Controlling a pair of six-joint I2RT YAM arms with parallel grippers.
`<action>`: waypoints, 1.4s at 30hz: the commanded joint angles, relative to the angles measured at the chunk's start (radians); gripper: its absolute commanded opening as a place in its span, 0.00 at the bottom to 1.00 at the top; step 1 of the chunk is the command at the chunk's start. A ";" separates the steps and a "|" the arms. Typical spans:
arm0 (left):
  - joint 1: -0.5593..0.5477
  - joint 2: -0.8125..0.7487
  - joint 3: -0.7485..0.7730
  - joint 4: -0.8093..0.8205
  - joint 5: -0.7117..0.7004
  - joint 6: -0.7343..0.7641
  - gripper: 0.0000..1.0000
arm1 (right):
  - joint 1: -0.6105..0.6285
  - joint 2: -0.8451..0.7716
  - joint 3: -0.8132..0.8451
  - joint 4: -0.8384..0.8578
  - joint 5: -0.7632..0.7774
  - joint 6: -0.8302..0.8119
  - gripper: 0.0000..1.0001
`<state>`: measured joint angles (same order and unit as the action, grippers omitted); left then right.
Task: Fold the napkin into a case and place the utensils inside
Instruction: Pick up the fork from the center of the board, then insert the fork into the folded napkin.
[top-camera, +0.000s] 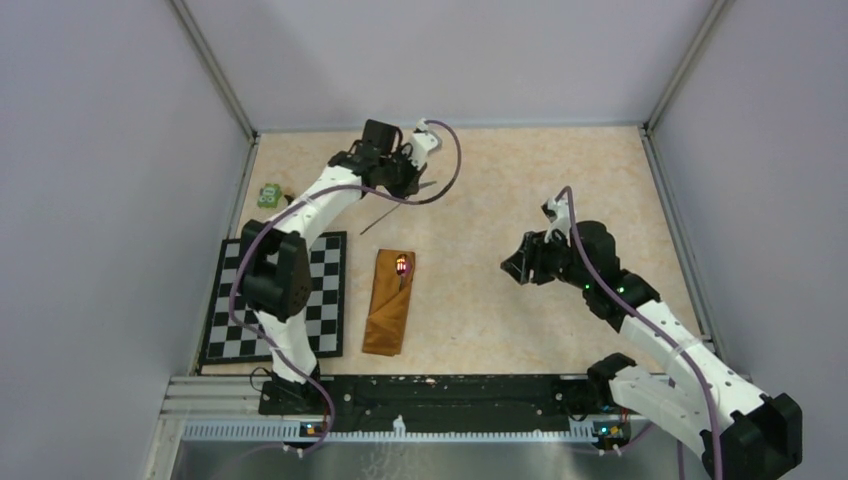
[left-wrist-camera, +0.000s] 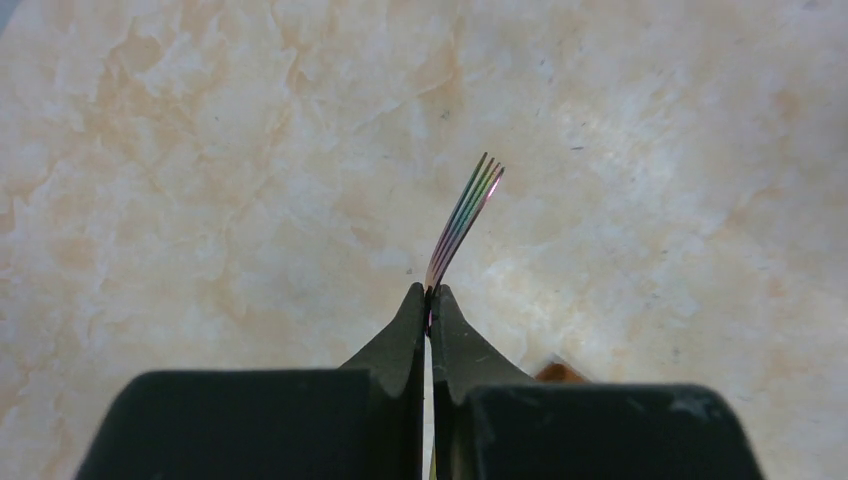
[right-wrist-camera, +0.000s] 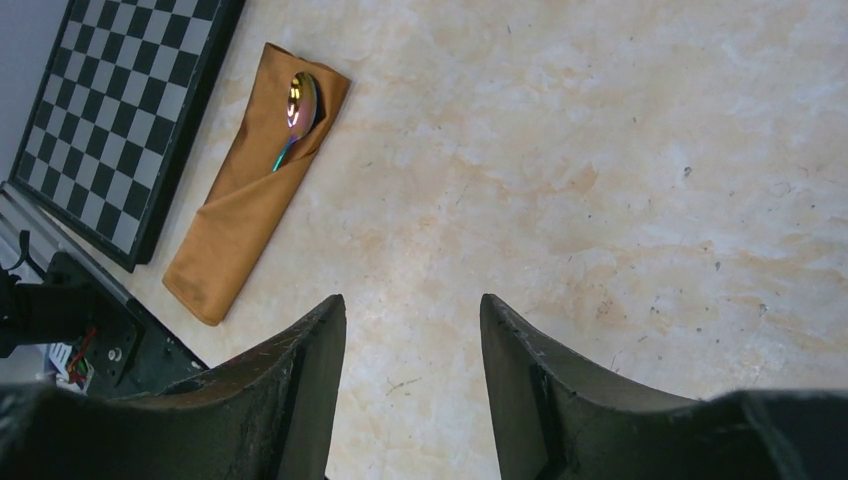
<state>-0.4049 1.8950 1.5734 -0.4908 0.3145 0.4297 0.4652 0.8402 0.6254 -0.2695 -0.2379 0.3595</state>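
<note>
Iridescent fork (left-wrist-camera: 463, 215) in closed left gripper (left-wrist-camera: 430, 293), arm outstretched far forward

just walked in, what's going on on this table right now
The left gripper is shut on a rainbow-tinted fork, pinching it just below the tines, over the far part of the table. The orange napkin already lies folded into a narrow case beside the checkered mat, with a spoon tucked under its flap. The right gripper hangs open to the right of it, holding nothing.
</note>
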 joint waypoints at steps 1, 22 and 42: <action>0.112 -0.167 -0.008 -0.046 0.239 -0.214 0.00 | -0.013 -0.001 -0.015 0.067 -0.049 0.007 0.51; 0.455 -0.307 -0.745 0.988 1.067 -0.828 0.00 | -0.013 0.034 -0.073 0.204 -0.179 0.099 0.50; 0.409 -0.102 -0.957 1.655 0.905 -1.210 0.00 | -0.013 0.055 -0.078 0.231 -0.192 0.118 0.48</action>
<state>0.0097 1.7802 0.6266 0.9886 1.2396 -0.7097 0.4614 0.9051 0.5476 -0.0780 -0.4187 0.4740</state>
